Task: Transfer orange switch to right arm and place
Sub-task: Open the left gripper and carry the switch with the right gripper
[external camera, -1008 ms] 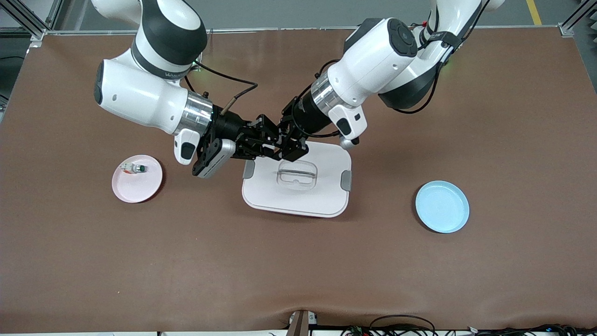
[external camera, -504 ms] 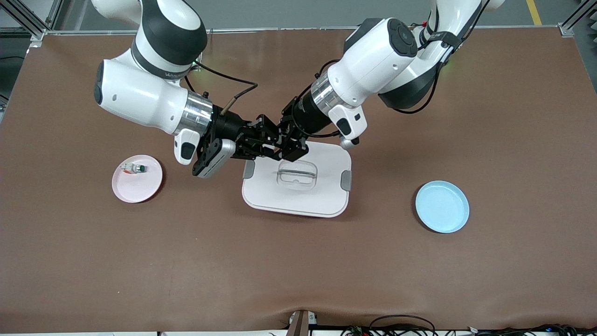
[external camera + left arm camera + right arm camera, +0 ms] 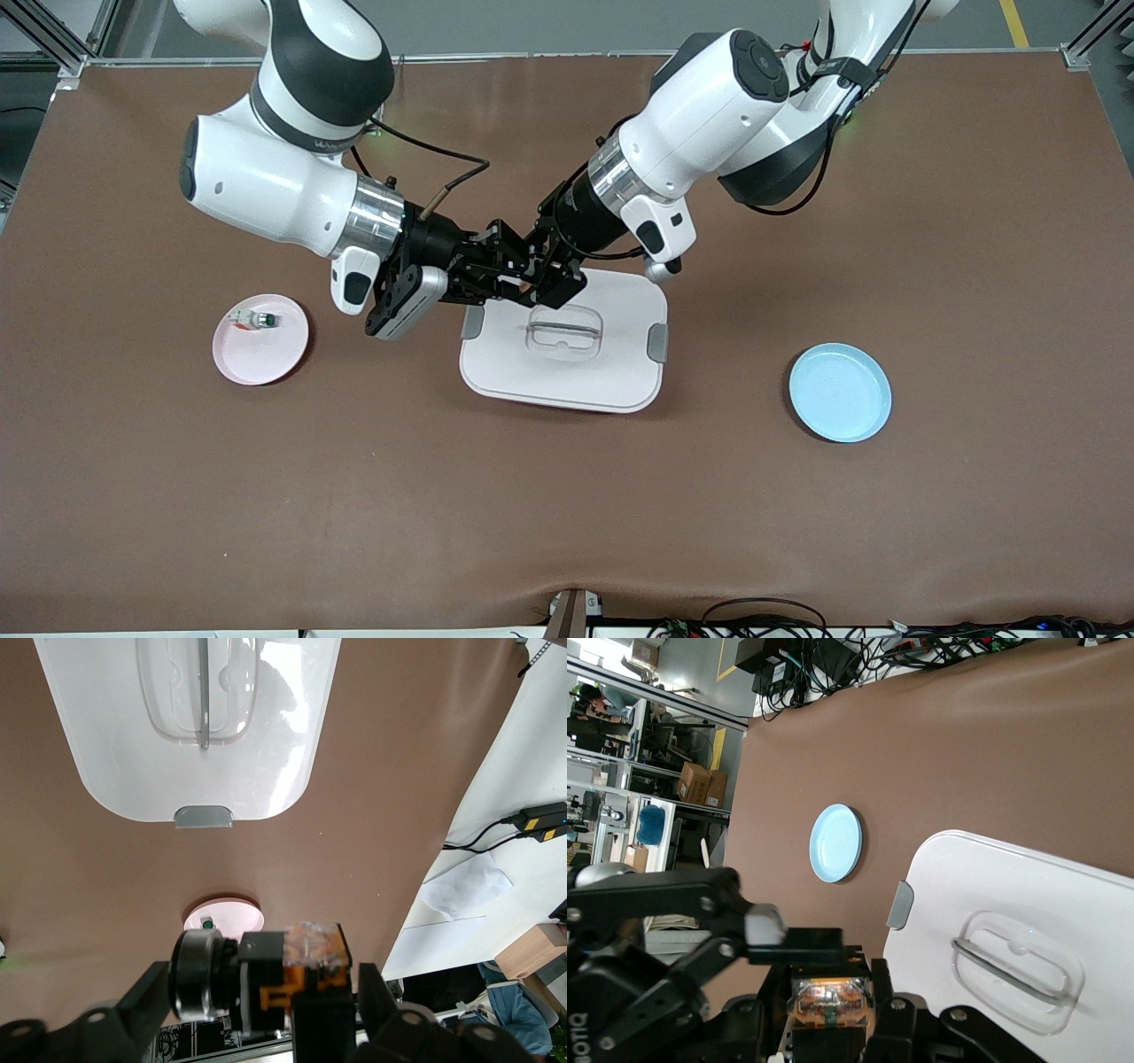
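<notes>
We met over the white lidded box (image 3: 564, 341), the orange switch (image 3: 830, 1003) held in the air between us. Our right gripper (image 3: 503, 264) appeared clenched on it; whether our left gripper (image 3: 537, 268) gripped it too we could not tell. Releasing early would drop it onto the lid.

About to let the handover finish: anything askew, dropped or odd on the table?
Nothing stands out. The orange switch sits between the left gripper and right gripper, above the white lid. The pink plate and blue plate lie flat.
</notes>
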